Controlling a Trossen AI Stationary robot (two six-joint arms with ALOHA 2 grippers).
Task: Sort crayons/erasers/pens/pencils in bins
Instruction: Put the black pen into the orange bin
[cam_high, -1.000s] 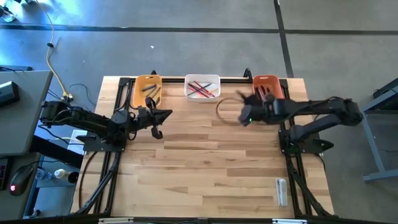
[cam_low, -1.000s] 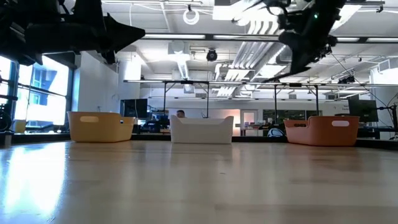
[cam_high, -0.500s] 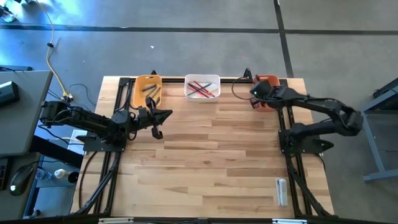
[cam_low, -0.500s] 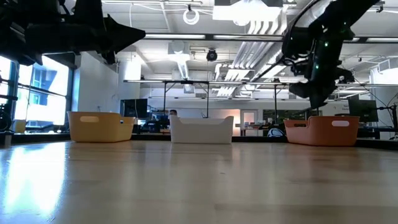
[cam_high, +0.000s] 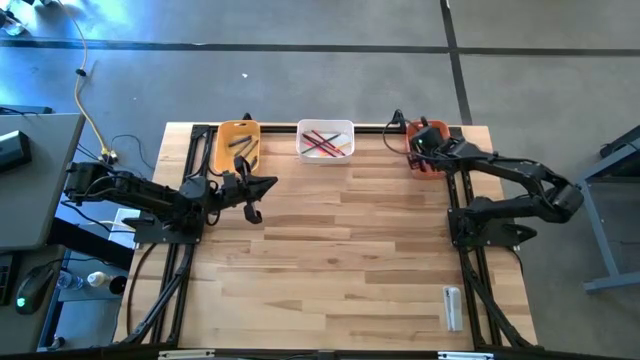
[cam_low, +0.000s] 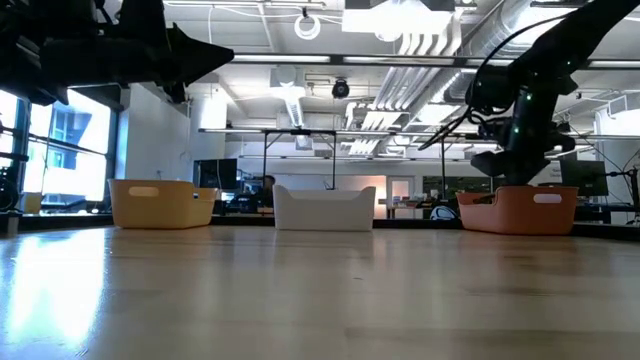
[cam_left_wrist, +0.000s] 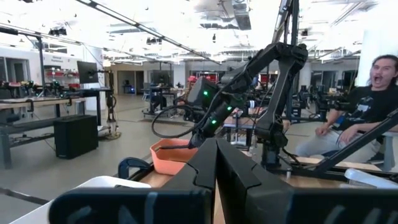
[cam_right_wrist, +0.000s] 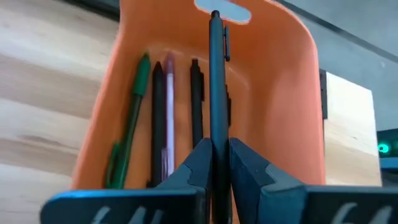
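Pen (cam_right_wrist: 215, 74) in the right gripper's (cam_right_wrist: 215, 163) pinch: a slim black pen with a clip near its far end is sticking straight out ahead of the fingers, its long axis running in line with the claw's reach toward the end wall of the red-orange bin (cam_right_wrist: 273, 93) that has the handle slot. The two dark fingers (cam_right_wrist: 200, 158) are closing narrowly on the pen's near end, so most of its length is showing beyond them, hanging over the bin's inside. Below it, lying on the bin's floor and roughly parallel to it, are a green pen (cam_right_wrist: 130, 121), a pink one (cam_right_wrist: 168, 112) and further dark pens (cam_right_wrist: 197, 102).

Seen from above, the right gripper (cam_high: 424, 145) is hovering over the red-orange bin (cam_high: 428, 130) at the bench's far right corner. The white bin (cam_high: 326, 152) is sitting at the middle of the far edge with red, pink and green pencils (cam_high: 322, 142) crossing inside it, and the yellow-orange bin (cam_high: 232, 133) stands toward the far left corner, holding a few dark pieces I cannot identify.

The left gripper (cam_high: 262, 184) is waiting near the yellow-orange bin, above the bench (cam_high: 330, 260), its fingers pressed together and empty.
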